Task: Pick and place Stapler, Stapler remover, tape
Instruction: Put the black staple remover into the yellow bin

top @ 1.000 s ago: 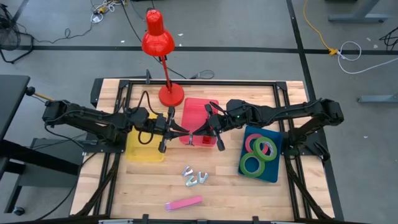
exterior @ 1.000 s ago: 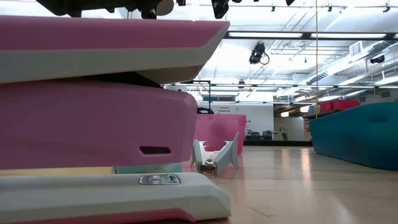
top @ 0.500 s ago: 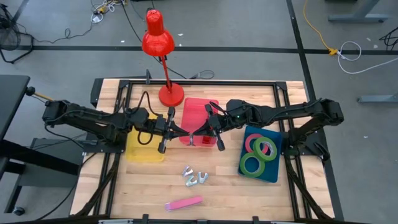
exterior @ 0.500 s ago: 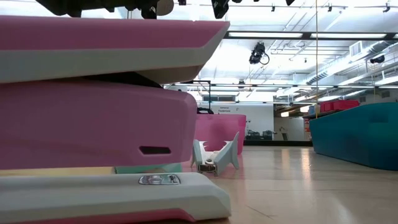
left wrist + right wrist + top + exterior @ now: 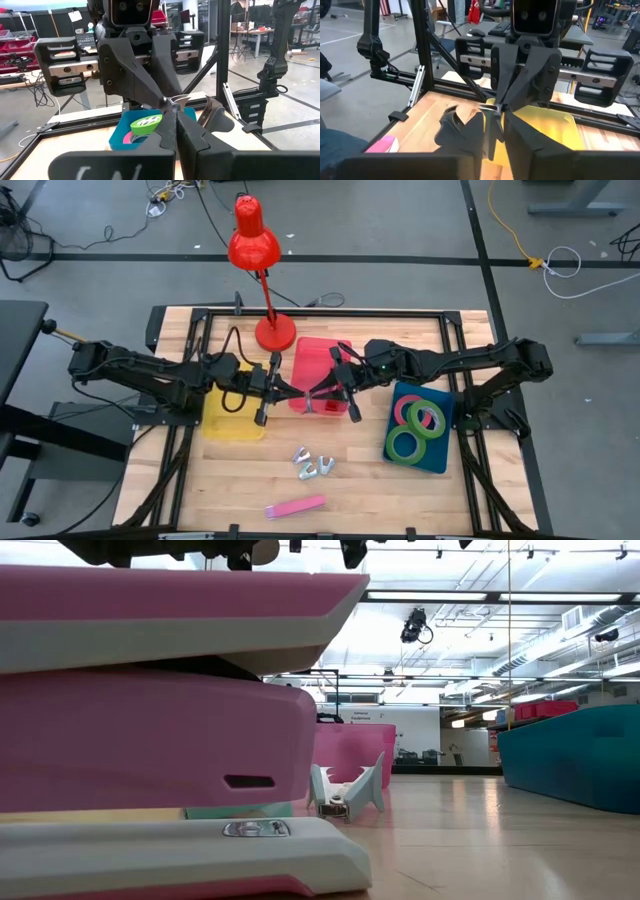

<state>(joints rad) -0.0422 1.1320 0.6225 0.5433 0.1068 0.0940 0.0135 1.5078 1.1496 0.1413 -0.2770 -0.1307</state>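
- You see a pale wooden plank desk (image 5: 360, 480) with a smooth, lightly glossy finish.
- Your pink-and-grey plastic stapler (image 5: 150, 710) looks smooth and satin.
- The small silvery metal staple remover (image 5: 347, 790) shines.
- The red desk lamp (image 5: 254, 240) is glossy.

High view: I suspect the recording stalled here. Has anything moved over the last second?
Yes, slightly: the right hand has begun to open. The left hand is shut and the right hand is opening, tip to tip over the pinkish-red plastic bin. The pink stapler, the silver staple removers and the green and pinkish-red tape rolls lie where they were.
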